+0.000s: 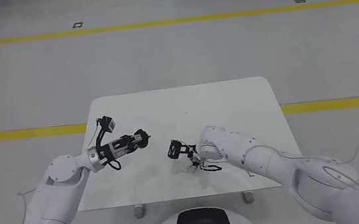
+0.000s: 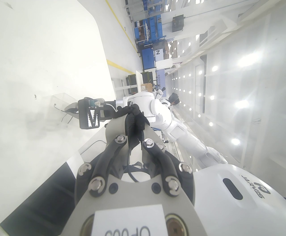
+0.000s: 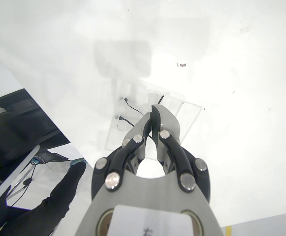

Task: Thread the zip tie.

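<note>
Pinching a black zip tie (image 3: 161, 98) low over the clear tray (image 3: 190, 111), the right gripper (image 3: 152, 116) had its pads pressed together on the strand, with loose ties (image 3: 126, 101) lying in the tray beneath. The left gripper (image 2: 134, 118) hung beside it above the table (image 1: 231, 99), fingers pressed together, contents unclear. Doing this well probably meant a straight, firm lift, so the free tail cleared the tray wall before meeting the other pincer.
</note>
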{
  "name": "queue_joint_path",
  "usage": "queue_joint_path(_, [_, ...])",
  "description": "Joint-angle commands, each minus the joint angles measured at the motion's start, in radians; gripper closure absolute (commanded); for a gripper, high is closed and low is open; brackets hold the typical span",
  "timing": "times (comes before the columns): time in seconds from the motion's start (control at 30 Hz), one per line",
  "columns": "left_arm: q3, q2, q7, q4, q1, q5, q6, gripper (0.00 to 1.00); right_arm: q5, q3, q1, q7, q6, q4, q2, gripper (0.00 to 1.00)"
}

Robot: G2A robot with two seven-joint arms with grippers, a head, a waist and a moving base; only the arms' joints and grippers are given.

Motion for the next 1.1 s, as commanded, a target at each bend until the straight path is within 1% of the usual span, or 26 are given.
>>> queue_joint_path(0.0, [0.000, 0.000, 0.000, 0.000, 0.000, 0.000, 0.000, 1.00, 0.002, 0.000, -0.001, -0.003, 0.000, 0.005, -0.001, 0.97])
queue_joint_path(0.17, [0.000, 0.000, 0.000, 0.000, 0.000, 0.000, 0.000, 1.00, -0.001, 0.000, -0.003, 0.000, 0.000, 0.021, -0.013, 0.89])
queue_joint_path(0.23, [0.000, 0.000, 0.000, 0.000, 0.000, 0.000, 0.000, 1.00, -0.002, 0.000, -0.004, -0.001, 0.000, 0.028, -0.018, 0.88])
queue_joint_path(0.93, [0.000, 0.000, 0.000, 0.000, 0.000, 0.000, 0.000, 1.00, -0.040, 0.000, -0.007, 0.035, 0.000, 0.125, -0.087, 0.89])
queue_joint_path(1.03, [0.000, 0.000, 0.000, 0.000, 0.000, 0.000, 0.000, 1.00, -0.042, 0.000, -0.008, 0.038, 0.000, 0.139, -0.095, 0.92])
queue_joint_path(1.07, [0.000, 0.000, 0.000, 0.000, 0.000, 0.000, 0.000, 1.00, -0.042, 0.000, -0.008, 0.039, 0.000, 0.142, -0.097, 0.95])
